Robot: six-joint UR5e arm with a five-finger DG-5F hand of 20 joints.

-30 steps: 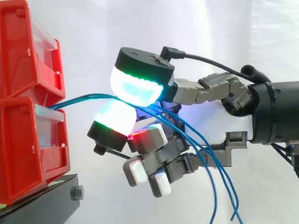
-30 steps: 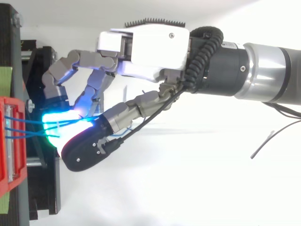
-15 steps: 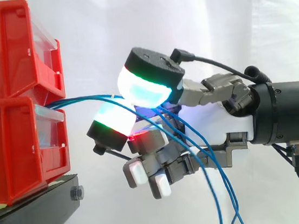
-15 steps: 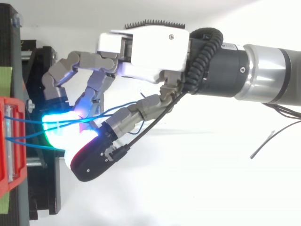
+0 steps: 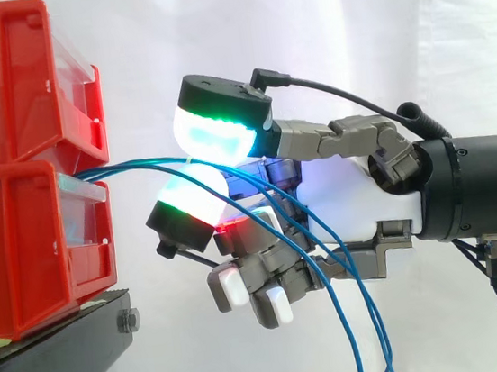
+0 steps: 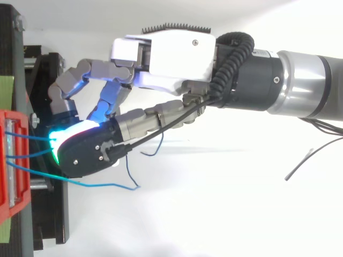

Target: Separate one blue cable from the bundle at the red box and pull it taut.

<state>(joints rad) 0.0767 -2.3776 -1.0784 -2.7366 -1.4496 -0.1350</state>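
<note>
Several thin blue cables (image 5: 137, 166) come out of the lower red box (image 5: 29, 249) and run right. They pass between the cyan-green thumb pad (image 5: 215, 131) above and a green-white fingertip (image 5: 186, 198) below, then droop past the palm. My hand (image 5: 341, 202) sits just right of the box, its fingers curled, with the thumb and that finger closed on the cables. From above, the hand (image 6: 171, 53) has its thumb lying over the cables (image 6: 27, 155) beside the red box (image 6: 10, 160). One loose cable end (image 6: 107, 186) trails out to the right below the thumb.
A second red bin (image 5: 9, 79) is stacked on the lower one, both on a black stand (image 5: 53, 364). A white curtain hangs behind. The drooping cable tails (image 5: 368, 344) hang under the wrist.
The thumb was still down on the cables half a second ago, then swung left toward the box over them. One cable tail has slipped out and now trails free below the thumb.
</note>
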